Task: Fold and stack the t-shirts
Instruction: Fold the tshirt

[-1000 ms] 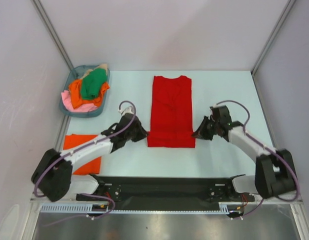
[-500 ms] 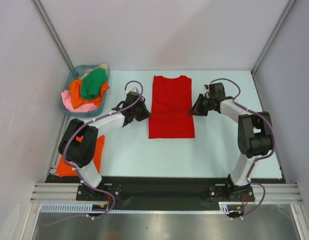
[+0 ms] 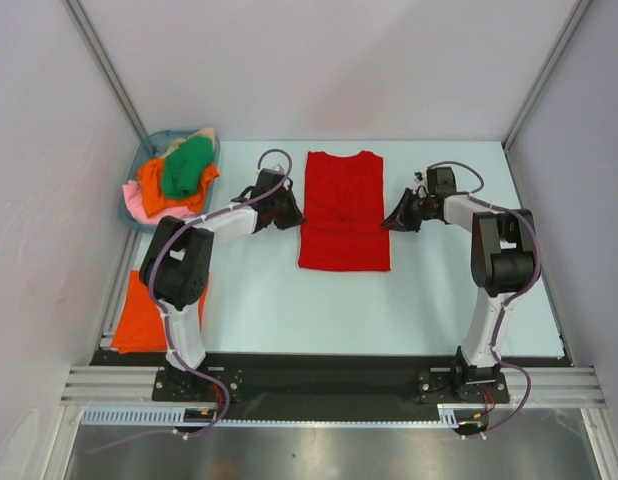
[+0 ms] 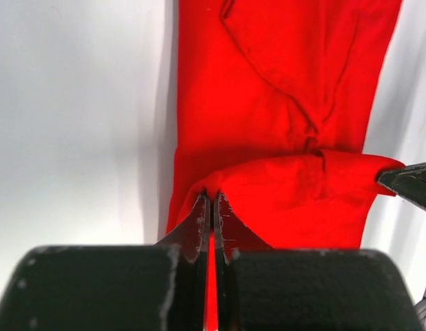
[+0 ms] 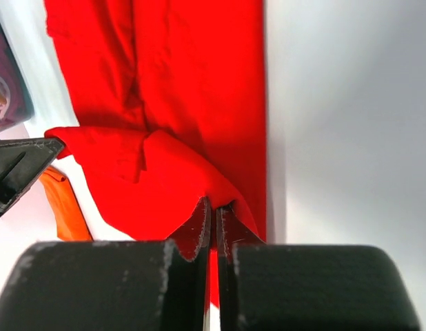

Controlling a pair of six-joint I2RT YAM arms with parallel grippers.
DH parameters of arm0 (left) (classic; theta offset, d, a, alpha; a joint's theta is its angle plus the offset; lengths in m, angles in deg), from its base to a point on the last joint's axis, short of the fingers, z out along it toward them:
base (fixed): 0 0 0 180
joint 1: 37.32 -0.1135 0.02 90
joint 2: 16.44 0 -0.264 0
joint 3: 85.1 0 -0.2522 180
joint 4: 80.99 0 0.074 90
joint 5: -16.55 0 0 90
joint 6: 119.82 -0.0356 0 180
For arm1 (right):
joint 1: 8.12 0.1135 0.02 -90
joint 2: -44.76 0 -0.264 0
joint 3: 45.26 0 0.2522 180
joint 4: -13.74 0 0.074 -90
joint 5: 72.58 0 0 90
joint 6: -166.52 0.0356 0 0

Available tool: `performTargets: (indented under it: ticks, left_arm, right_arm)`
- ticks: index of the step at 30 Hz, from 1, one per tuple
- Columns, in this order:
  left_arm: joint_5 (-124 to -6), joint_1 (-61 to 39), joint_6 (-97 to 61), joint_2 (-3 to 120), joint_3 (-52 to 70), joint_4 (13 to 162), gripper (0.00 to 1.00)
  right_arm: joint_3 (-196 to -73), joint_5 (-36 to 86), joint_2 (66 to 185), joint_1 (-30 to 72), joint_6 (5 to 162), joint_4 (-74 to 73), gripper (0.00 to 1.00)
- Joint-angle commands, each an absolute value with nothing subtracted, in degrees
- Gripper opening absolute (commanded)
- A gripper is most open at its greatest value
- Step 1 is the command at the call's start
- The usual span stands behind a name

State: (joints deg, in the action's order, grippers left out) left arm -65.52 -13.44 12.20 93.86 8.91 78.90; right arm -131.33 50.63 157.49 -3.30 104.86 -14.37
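A bright red t-shirt (image 3: pixel 343 210) lies as a long strip in the middle of the table, its near hem lifted and carried toward the collar. My left gripper (image 3: pixel 292 214) is shut on the hem's left corner (image 4: pixel 211 189). My right gripper (image 3: pixel 391 220) is shut on the hem's right corner (image 5: pixel 214 200). A folded orange t-shirt (image 3: pixel 152 308) lies flat at the near left. Green (image 3: pixel 185 168), orange (image 3: pixel 154 187), pink (image 3: pixel 139 205) and beige (image 3: pixel 202 134) shirts are piled in the basket.
The blue-grey basket (image 3: pixel 141 220) stands at the far left by the side wall. Metal frame posts rise at both back corners. The table's right half is bare pale surface (image 3: pixel 449 290). The other gripper's tip shows at each wrist view's edge (image 4: pixel 409 183).
Both grippers have moved away from the near edge toward the collar, carrying the red shirt's hem with them. The shirt's visible length has shortened.
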Motion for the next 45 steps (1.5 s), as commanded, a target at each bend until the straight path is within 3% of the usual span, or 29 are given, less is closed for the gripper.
performTargets:
  ticks: [1,11,13,14,15,17,19,22,30,40,45]
  left_arm:
    - [-65.01,-14.38,10.44,94.39,5.99,77.96,0.0]
    - [-64.84,-15.6,10.17,96.31,4.25,77.43,0.0]
    - [-63.52,-15.61,9.56,97.37,3.19,77.34,0.03]
    - [-63.78,-15.69,8.95,98.07,1.79,76.12,0.13]
    - [-64.39,-15.69,7.99,98.16,1.25,75.41,0.22]
    - [-69.37,-15.52,4.82,96.94,0.37,72.53,0.41]
    - [-73.34,-15.52,2.54,91.77,2.03,71.81,0.44]
    - [-77.14,-15.17,1.83,83.86,6.95,72.42,0.48]
    - [-69.58,-4.81,5.25,77.5,19.52,83.66,0.36]
    - [-69.32,-2.51,5.08,94.2,9.61,86.92,0.33]
    - [-69.58,-4.97,3.06,98.24,3.89,85.96,0.38]
  right_arm:
    - [-134.43,53.88,159.45,-3.72,103.24,-11.71,0.0]
    - [-135.31,53.98,160.59,-4.33,103.33,-11.44,0.0]
    - [-136.45,53.98,161.56,-4.51,103.68,-11.53,0.07]
    - [-136.89,53.8,162.52,-4.51,103.59,-12.05,0.14]
    - [-138.11,53.37,162.88,-4.95,103.07,-12.93,0.28]
    - [-138.73,52.14,162.97,-5.47,102.01,-14.94,0.35]
    - [-138.91,44.63,160.52,-5.48,98.43,-17.58,0.47]
    - [-136.47,35.04,153.59,-4.0,96.91,-20.93,0.53]
    - [-123.89,15.5,139.33,10.77,97.96,-19.88,0.57]
    - [-132.12,17.5,151.8,15.26,96.03,-13.56,0.53]
    - [-139.08,15.91,158.04,13.86,93.57,-14.86,0.54]
